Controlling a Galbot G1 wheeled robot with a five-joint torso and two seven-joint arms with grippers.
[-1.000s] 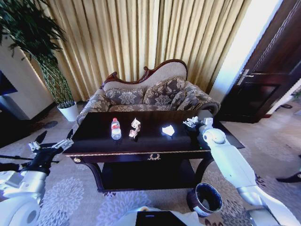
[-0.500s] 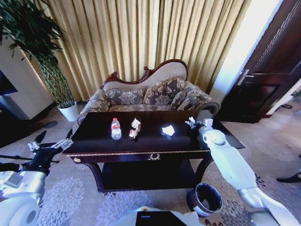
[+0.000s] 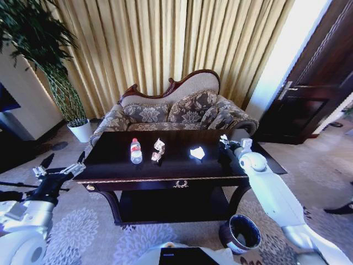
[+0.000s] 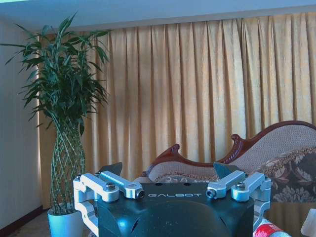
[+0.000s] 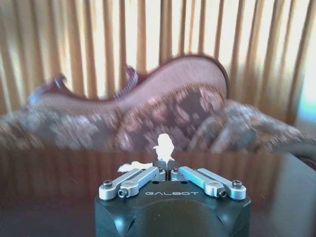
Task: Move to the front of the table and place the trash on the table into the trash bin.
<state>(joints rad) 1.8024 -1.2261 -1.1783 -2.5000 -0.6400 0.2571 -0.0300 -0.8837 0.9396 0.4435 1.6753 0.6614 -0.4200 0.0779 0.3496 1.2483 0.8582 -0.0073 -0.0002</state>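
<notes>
On the dark glossy table (image 3: 110,165) stand a clear plastic bottle (image 3: 135,150), a crushed whitish carton (image 3: 159,145) with a small scrap in front of it, and a crumpled white paper (image 3: 197,152). Over the table's right end, my right gripper (image 3: 224,140) (image 5: 165,171) is shut on a small piece of white paper (image 5: 163,146) that sticks up between its fingertips. My left gripper (image 3: 59,168) (image 4: 168,173) hangs open off the table's left end with nothing in it. The trash bin (image 3: 240,233) stands on the carpet by the table's front right leg.
A patterned sofa (image 3: 176,113) sits close behind the table, with curtains beyond it. A tall plant in a white pot (image 3: 81,131) stands at the back left and a dark door (image 3: 311,94) at the right. Patterned carpet surrounds the table.
My right gripper has risen slightly and drawn toward the table's back right, carrying the small paper piece. The left arm and the other trash have not moved.
</notes>
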